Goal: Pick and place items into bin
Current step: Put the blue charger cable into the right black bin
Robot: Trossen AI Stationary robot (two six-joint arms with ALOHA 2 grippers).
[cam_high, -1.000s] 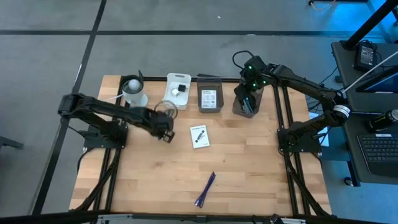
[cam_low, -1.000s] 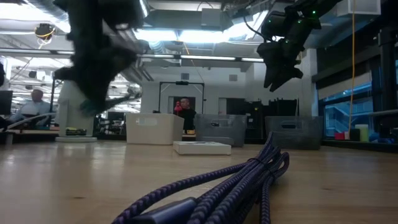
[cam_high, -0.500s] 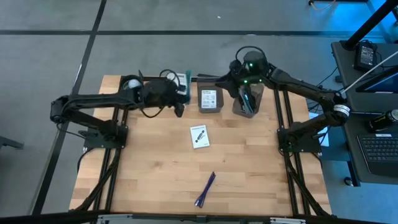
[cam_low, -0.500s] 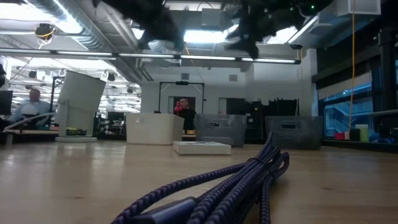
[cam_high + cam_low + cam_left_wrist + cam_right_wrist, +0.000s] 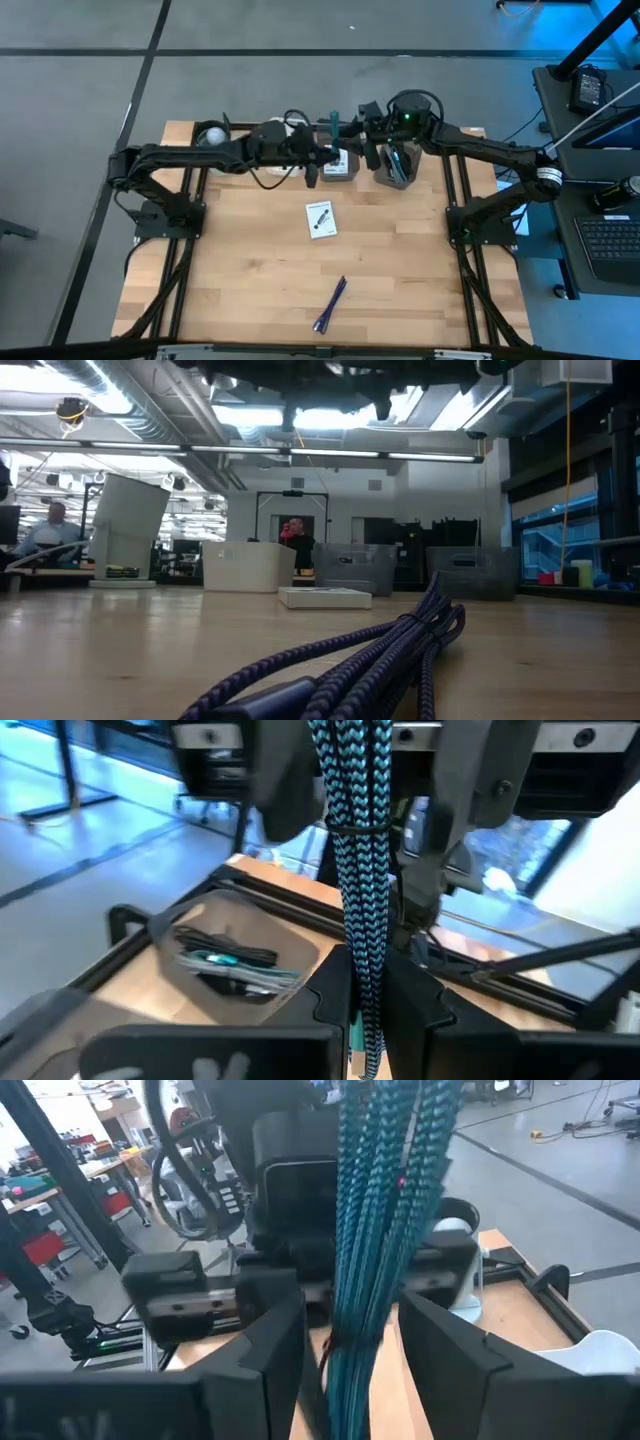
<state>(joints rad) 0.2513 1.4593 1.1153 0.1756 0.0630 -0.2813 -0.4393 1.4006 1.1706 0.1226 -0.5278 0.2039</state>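
Above the far bins, left gripper point(image 5: 318, 160) and right gripper point(image 5: 366, 148) have met since a second ago; teal braided cable point(image 5: 355, 870) sits between both jaw pairs (handover likely), left clamped, right's grip unclear; purple cable point(image 5: 329, 304) remains on table point(image 5: 230, 290).

A teal braided cable point(image 5: 360, 870) hangs in a bundle between the two hands, pinched between the left hand's point(image 5: 318, 160) fingers and sitting between the right hand's point(image 5: 366, 143) fingers too, both up in the air near the back of the tabletop. Just beyond the right hand, the grey bin point(image 5: 397, 165) holds dark cables and a teal one. Under the left hand sits another bin with a white printed card point(image 5: 337, 160). Well below the hands, toward the front, lie a white card point(image 5: 321, 219) flat and a purple braided cable point(image 5: 330, 303), slanted.
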